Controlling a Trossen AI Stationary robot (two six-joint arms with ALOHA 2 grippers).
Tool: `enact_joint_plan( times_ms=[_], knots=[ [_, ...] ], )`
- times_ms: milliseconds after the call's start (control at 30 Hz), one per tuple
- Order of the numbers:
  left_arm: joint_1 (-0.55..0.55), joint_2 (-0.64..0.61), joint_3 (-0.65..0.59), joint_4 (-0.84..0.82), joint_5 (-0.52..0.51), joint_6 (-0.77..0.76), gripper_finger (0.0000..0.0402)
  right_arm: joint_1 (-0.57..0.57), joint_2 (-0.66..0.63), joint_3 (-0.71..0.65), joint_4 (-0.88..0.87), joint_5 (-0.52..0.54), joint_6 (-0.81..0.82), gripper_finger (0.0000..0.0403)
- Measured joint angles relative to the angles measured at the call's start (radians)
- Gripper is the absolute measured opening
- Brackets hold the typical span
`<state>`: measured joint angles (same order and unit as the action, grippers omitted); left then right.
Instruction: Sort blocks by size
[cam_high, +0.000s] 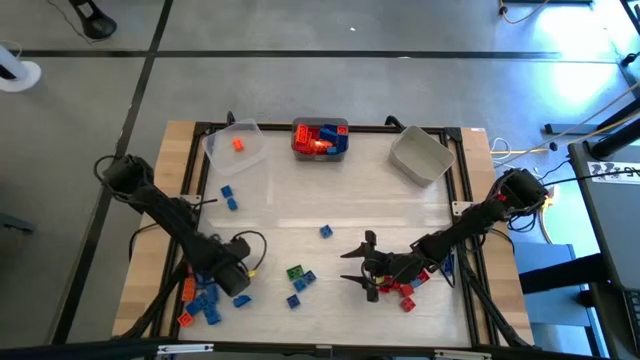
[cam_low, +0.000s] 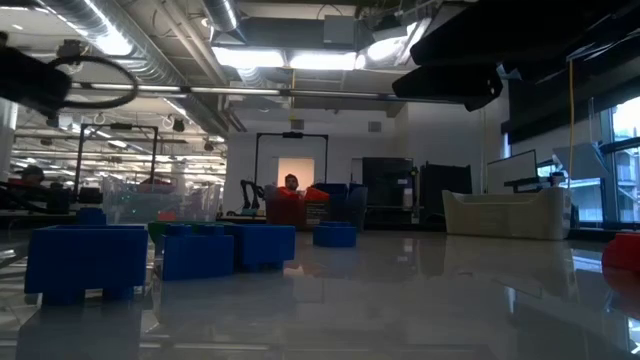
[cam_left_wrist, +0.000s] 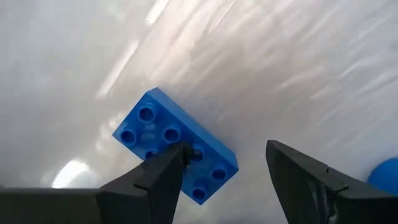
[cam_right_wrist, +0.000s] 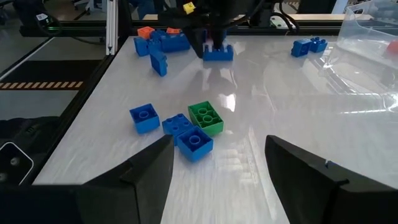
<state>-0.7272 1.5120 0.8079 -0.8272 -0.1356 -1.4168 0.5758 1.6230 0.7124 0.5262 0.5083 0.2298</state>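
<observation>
Blocks lie scattered on the white table: a blue-and-orange heap near the front left, a green block among blue ones in the middle, and red blocks at the front right. My left gripper points down, open, over a flat blue eight-stud block beside the heap; in the high view the gripper hides this block. My right gripper hangs open and nearly level beside the red blocks, with nothing between its fingers. My left gripper comes from above, fingers pointing down. One fingertip shows in front of the blue block's studded top; the other stands off to the block's side over bare table. I cannot tell whether the first one touches the block.
Three bins stand along the far edge: a clear one with an orange block, a middle one full of red and blue blocks, and a grey one. Two blue blocks lie left of centre, and another lies mid-table.
</observation>
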Motion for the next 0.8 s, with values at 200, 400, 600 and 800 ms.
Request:
enact_joint_plan(
  times_ms=[200, 400, 600, 800],
  knots=[
    [0.040, 0.004, 0.039, 0.076, -0.075, 0.288, 0.0214, 0.000, 0.000, 0.000, 0.000, 0.000, 0.000, 0.0248],
    [0.086, 0.003, 0.126, -0.059, -0.080, 0.344, 0.0214, 0.000, 0.000, 0.000, -0.004, 0.000, 0.000, 0.0248],
    [0.078, 0.002, 0.202, -0.222, -0.071, 0.279, 0.0214, 0.000, 0.000, 0.000, -0.005, 0.000, 0.000, 0.0248],
    [0.080, 0.002, 0.166, -0.219, -0.067, -0.063, 0.0214, 0.000, 0.000, 0.000, -0.005, -0.003, 0.000, 0.0248]
  ],
)
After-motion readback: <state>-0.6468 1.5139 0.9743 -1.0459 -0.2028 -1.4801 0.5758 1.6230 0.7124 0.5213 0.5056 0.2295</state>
